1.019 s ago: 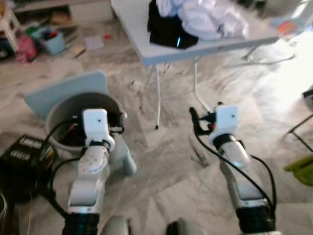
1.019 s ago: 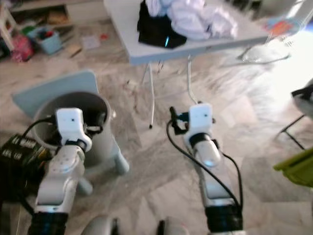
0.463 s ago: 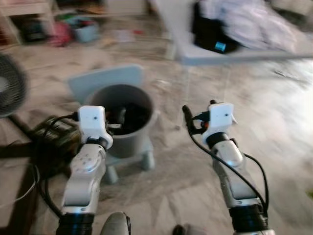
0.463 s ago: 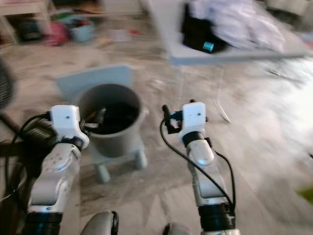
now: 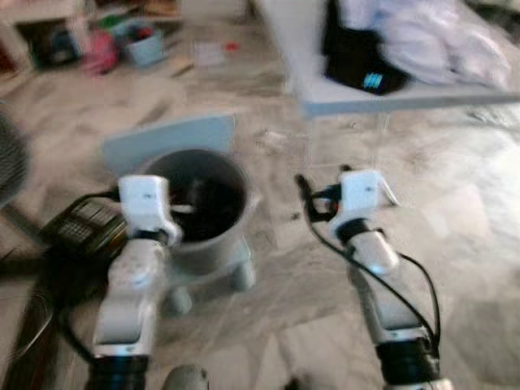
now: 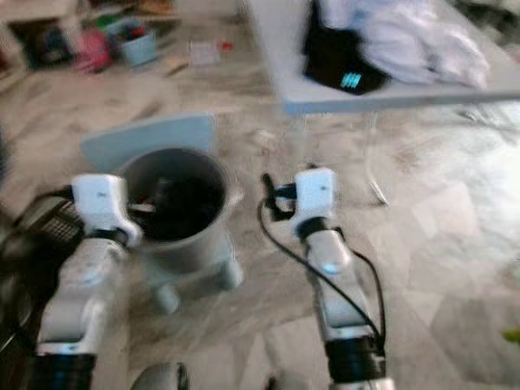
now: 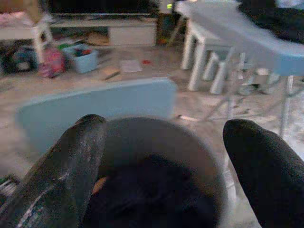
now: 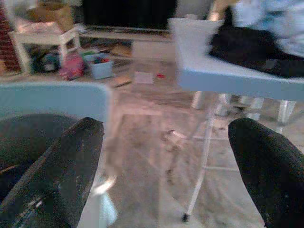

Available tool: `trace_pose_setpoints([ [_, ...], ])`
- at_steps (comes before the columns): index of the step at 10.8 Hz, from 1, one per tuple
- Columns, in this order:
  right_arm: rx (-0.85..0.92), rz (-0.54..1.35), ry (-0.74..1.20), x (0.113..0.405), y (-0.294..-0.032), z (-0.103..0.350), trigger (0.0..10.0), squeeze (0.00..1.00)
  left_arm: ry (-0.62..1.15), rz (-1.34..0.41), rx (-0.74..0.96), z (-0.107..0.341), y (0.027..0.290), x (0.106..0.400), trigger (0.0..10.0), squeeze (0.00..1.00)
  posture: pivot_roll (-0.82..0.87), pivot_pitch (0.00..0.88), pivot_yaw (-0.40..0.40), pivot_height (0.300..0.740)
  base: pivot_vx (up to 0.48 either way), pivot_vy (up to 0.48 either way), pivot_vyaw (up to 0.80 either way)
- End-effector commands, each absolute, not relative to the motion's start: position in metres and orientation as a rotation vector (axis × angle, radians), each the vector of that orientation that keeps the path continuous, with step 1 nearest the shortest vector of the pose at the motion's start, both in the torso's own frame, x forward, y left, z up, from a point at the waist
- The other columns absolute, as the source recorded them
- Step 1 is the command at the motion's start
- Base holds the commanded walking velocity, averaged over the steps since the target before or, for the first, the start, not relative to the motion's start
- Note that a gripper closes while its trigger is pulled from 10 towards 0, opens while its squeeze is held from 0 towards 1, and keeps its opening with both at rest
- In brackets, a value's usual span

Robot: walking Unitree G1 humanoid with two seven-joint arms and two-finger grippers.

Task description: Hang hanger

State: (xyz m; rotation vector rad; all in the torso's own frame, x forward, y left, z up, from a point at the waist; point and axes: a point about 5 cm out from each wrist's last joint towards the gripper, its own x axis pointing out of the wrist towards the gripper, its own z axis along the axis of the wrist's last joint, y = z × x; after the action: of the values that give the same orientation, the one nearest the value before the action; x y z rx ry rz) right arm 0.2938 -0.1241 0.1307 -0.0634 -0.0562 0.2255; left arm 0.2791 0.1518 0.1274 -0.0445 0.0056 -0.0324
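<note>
Bucket (image 5: 203,203): grey, on small light-blue chair, dark contents inside, blurred; hanger not identifiable, presumably among them, long axis unreadable.
Left gripper (image 5: 180,213): at bucket's near rim, fingers (image 7: 71,161) spread wide, nothing held; wrist view looks straight into bucket mouth.
Right gripper (image 5: 309,195): beside bucket on table side, over bare floor, fingers (image 8: 66,161) spread, empty.
Table (image 5: 301,65): beyond bucket, clothes (image 5: 406,41) piled on top.
Judgement: left arm nearer; contents lie ahead of and below its jaws.
</note>
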Motion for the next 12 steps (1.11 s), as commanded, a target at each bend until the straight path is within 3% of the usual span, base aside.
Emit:
trace_pose_setpoints([
  [1, -0.069, 0.2, -0.053, 0.293, -0.134, 0.13, 10.0, 0.0, -0.004, -0.07, -0.057, 0.13, 0.142, 0.278, 10.0, 0.0, 0.01, 0.091, -0.051, 0.74, 0.409, 0.0, 0.0],
  [4, -0.069, 0.204, -0.053, 0.293, -0.133, 0.13, 10.0, 0.0, -0.005, -0.06, -0.053, 0.13, 0.143, 0.279, 10.0, 0.0, 0.01, 0.09, -0.052, 0.74, 0.406, 0.0, 0.44],
  [6, -0.069, 0.204, -0.048, 0.293, -0.133, 0.129, 10.0, 0.0, -0.007, -0.05, -0.068, 0.13, 0.143, 0.28, 10.0, 0.0, 0.01, 0.09, -0.051, 0.74, 0.304, 0.371, 0.0],
  [9, -0.069, 0.213, -0.047, 0.295, -0.13, 0.127, 10.0, 0.0, -0.004, -0.001, -0.027, 0.131, 0.146, 0.284, 10.0, 0.0, 0.03, 0.083, -0.051, 0.74, 0.0, 0.0, 0.0],
  [12, -0.063, 0.221, -0.069, 0.302, -0.124, 0.13, 10.0, 0.0, -0.014, 0.028, 0.008, 0.135, 0.155, 0.289, 10.0, 0.0, 0.06, 0.046, -0.039, 0.74, 0.0, 0.0, 0.8],
])
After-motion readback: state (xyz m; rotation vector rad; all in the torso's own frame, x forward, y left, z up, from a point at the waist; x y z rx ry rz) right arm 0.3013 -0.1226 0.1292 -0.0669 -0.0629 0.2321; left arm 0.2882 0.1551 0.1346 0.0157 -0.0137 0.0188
